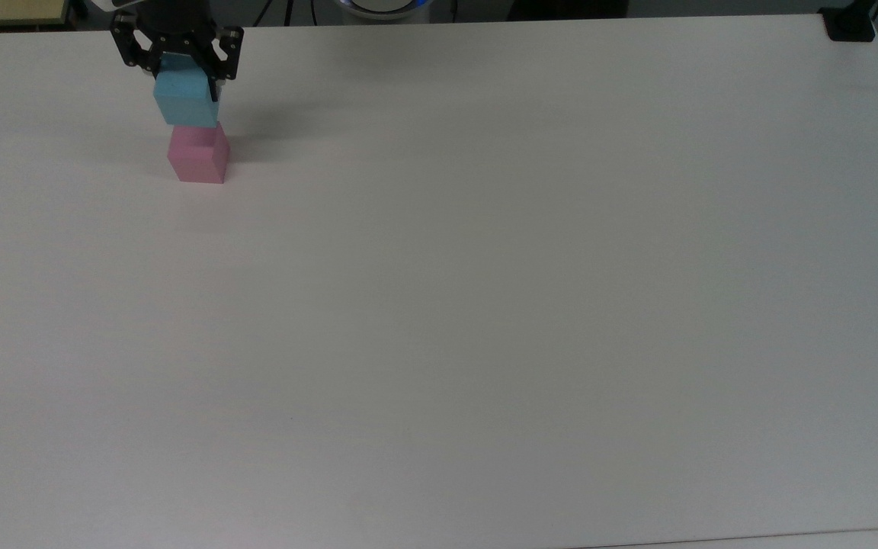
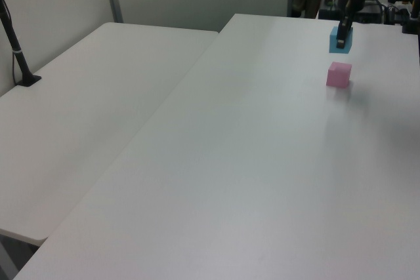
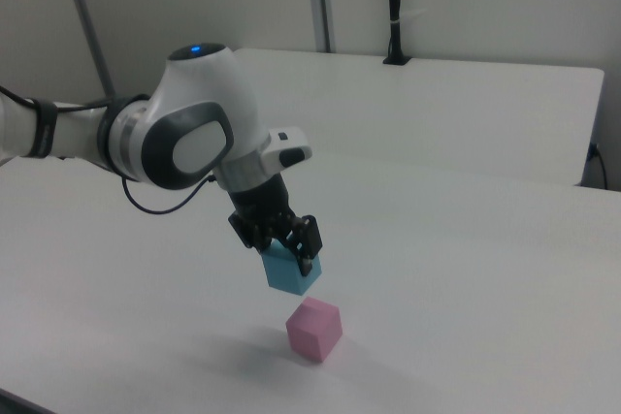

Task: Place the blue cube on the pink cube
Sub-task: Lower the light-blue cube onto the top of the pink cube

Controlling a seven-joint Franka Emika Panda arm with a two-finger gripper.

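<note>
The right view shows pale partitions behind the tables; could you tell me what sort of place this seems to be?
Probably a robotics lab or office test area. A robot arm works over plain white tables, its gripper holding a blue cube above a pink cube, with partitions behind.

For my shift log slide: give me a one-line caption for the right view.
Black gripper holds the blue cube in the air just above the pink cube on the white table.
</note>
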